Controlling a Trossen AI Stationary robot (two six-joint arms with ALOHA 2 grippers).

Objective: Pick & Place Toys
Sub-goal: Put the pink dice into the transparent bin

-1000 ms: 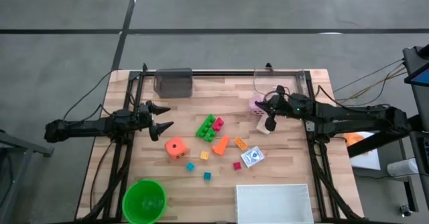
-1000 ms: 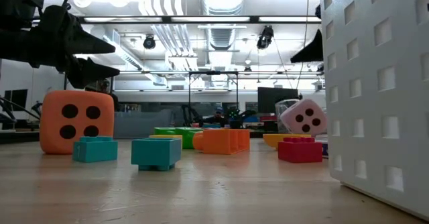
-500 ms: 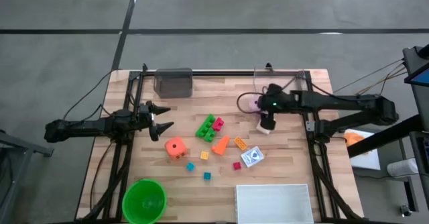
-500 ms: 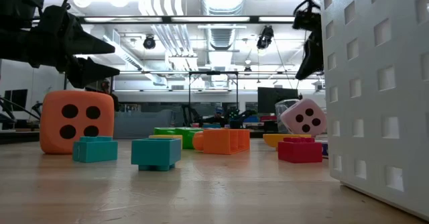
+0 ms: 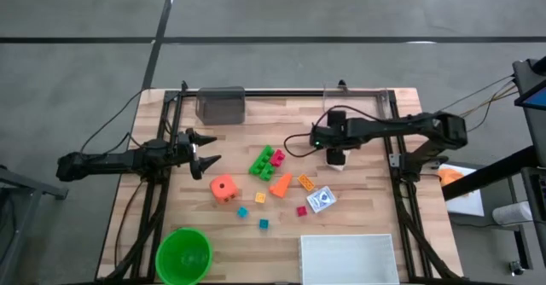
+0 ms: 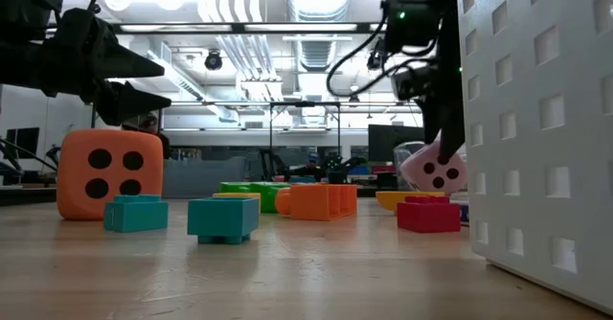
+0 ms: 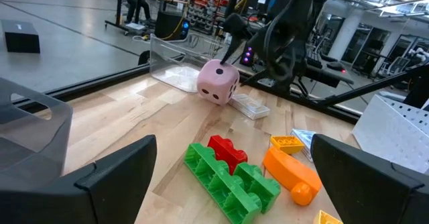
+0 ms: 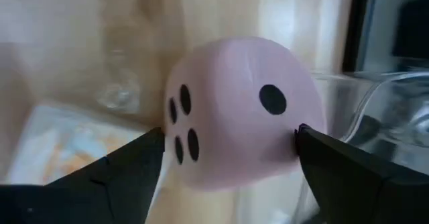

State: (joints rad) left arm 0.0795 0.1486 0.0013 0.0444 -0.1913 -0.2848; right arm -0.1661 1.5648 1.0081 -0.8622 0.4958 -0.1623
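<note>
The pink die (image 8: 241, 110), at the table's far right beside a clear container (image 7: 175, 53), is bracketed by the spread right gripper (image 8: 228, 153); a close and lift are judged next. The left gripper (image 5: 207, 151) is held spread, well apart.

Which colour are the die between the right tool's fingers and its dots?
The die is pale pink with black dots, clearest in the right wrist view.

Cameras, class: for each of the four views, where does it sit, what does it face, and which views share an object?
High: overhead, straight down on table; both arms.
Low: tabletop height, facing the room; orange die near.
Left wrist: on left arm, past open left hand toward green bricks.
Right wrist: on right arm, right hand straddling pink die.
Shared: pink die, both wrist views.
</note>
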